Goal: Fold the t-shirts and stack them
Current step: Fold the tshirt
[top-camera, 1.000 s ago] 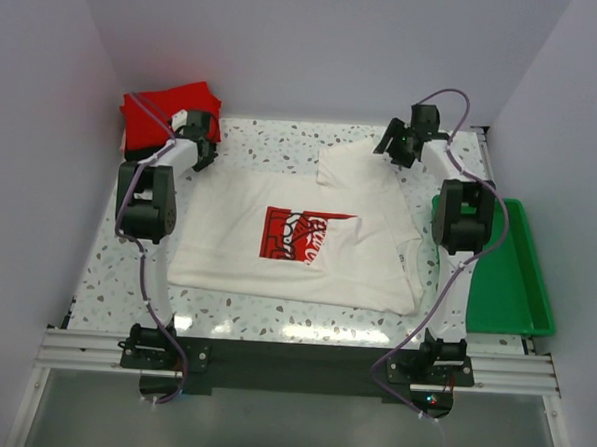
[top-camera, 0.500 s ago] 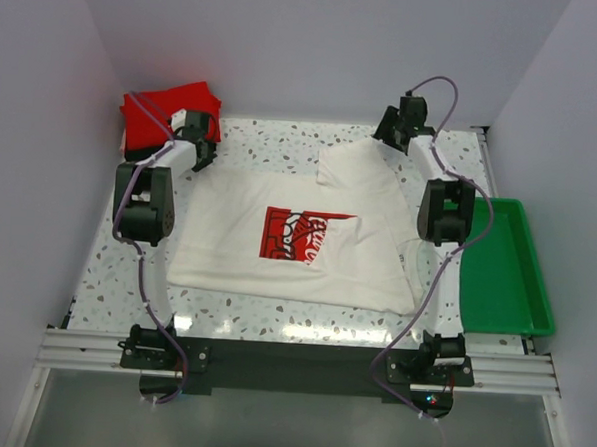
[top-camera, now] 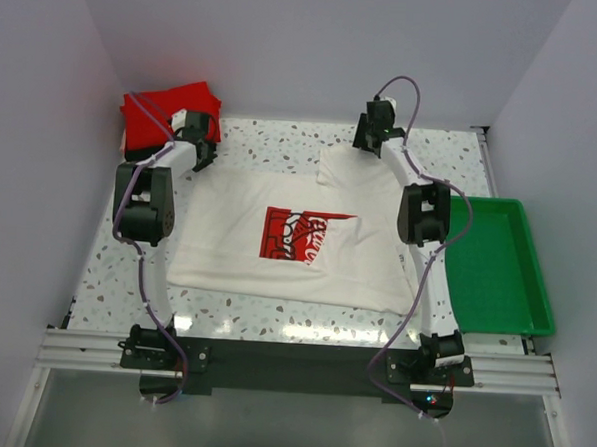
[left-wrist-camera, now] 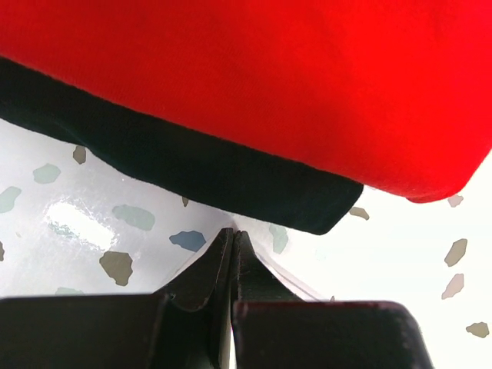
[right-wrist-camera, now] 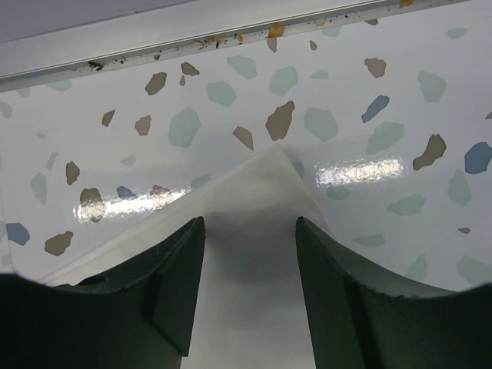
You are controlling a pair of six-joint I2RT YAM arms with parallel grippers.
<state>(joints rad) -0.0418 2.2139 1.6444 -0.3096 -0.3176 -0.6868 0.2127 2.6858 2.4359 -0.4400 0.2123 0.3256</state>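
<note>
1. The cream-white t-shirt (top-camera: pixel 308 239) lies spread in the middle of the speckled table (top-camera: pixel 264 317), with wrinkles. Its red rectangular print (top-camera: pixel 303 234) faces up. One flap is folded over the right edge of the print, so the print is partly covered.
2. The red folded shirt (top-camera: pixel 169 112) sits in the far left corner of the table. My left arm hides a part of it from above.
3. The black folded shirt (left-wrist-camera: pixel 192 165) lies under the red one. Only its edge shows.
4. My right gripper (right-wrist-camera: pixel 250 231) stands open at the far right corner of the cream-white t-shirt. The pointed corner of the cloth lies between the two fingers.
5. My left gripper (left-wrist-camera: pixel 231 234) is closed at the far left corner of the cream-white t-shirt, just beside the black folded shirt. A thin white cloth edge rises to its tips, pinched as it seems. The cloth is pale against the table and hard to see.
</note>
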